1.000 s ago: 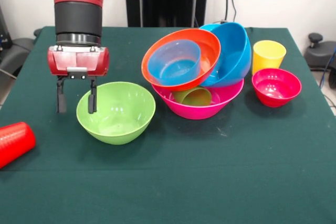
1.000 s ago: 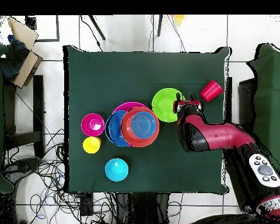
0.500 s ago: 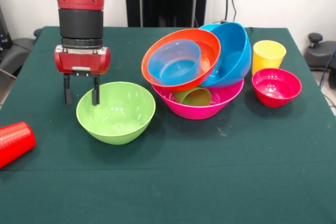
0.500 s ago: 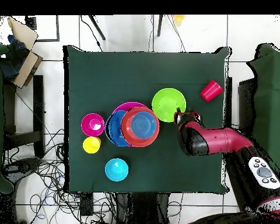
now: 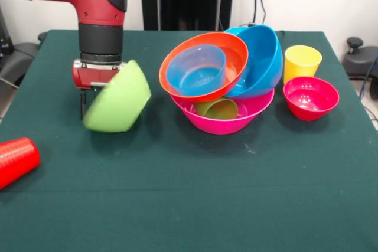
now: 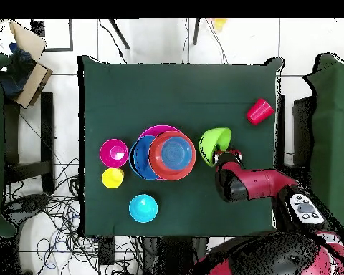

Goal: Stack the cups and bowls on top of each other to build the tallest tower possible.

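Because the end effector [image 5: 88,100] pushes against the lime bowl [image 5: 117,100], which is tipped on edge just left of the tower [image 5: 221,81], it could knock the leaning orange bowl [image 5: 236,66]; only overhead shows the cyan bowl [image 6: 143,208] apart on the tabletop [image 6: 175,86].

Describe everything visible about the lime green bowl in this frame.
The lime green bowl is glossy plastic, round and plain. It is tipped steeply onto its side, blurred, in front of the gripper, which it largely hides. In the overhead view its opening faces away from the tower. Whether it touches the table is unclear.
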Controlling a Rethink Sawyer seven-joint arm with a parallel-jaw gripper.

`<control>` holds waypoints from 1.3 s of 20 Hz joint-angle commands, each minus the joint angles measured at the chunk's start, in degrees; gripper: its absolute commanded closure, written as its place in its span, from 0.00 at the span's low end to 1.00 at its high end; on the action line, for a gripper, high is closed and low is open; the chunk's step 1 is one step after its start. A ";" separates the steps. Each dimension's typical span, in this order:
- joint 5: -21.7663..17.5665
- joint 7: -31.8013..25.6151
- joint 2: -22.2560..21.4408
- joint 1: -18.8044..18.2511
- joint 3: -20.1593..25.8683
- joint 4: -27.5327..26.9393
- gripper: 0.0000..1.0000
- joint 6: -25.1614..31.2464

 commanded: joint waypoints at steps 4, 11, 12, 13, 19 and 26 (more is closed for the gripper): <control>-2.75 1.82 13.62 3.34 -6.00 -8.65 0.00 -1.84; -4.74 0.11 12.25 -0.72 -1.33 -6.84 1.00 0.74; -5.00 0.12 11.63 -0.39 -1.54 -6.45 1.00 0.18; -4.91 0.01 10.82 -0.61 -1.04 -5.65 1.00 0.81; -3.18 -0.58 3.64 -1.91 2.01 0.98 1.00 5.58; 2.32 -3.66 -10.72 -4.13 7.18 10.74 1.00 16.02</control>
